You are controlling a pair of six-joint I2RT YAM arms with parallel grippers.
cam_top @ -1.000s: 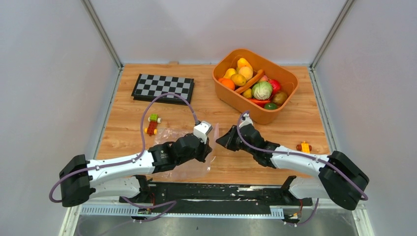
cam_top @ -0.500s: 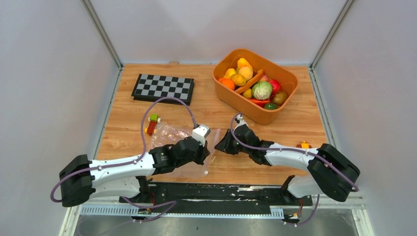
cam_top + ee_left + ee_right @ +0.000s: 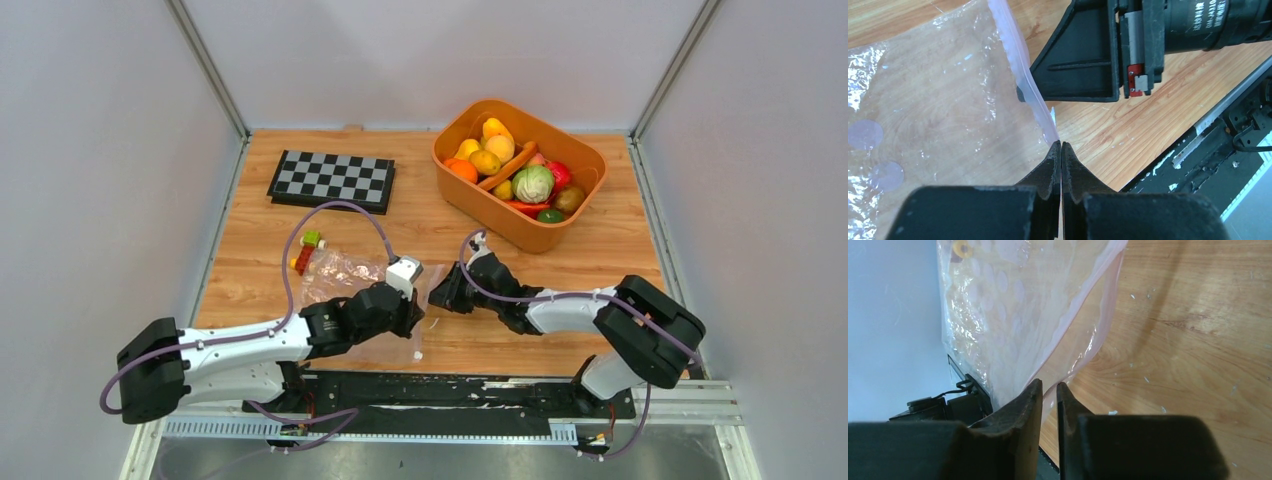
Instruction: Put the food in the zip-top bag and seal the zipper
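The clear zip-top bag (image 3: 350, 285) lies on the table between the arms with its mouth edge held up, and I see no food inside it. My left gripper (image 3: 418, 318) (image 3: 1061, 144) is shut on the bag's zipper (image 3: 1023, 70) at its near end. My right gripper (image 3: 442, 293) (image 3: 1049, 386) is at the same mouth edge, a little farther along. Its jaws stand almost together, with the zipper strip (image 3: 1083, 305) running between them. The food (image 3: 520, 175) lies in the orange tub (image 3: 592, 152) at the back right.
A checkerboard (image 3: 330, 178) lies at the back left. A small wheeled block toy (image 3: 310, 250) sits at the bag's far left corner. The black base rail (image 3: 450, 385) runs along the near table edge, close behind both grippers.
My right gripper has moved slightly left and down at the bag's mouth edge. My left gripper has drawn slightly nearer and left with the bag edge in it.
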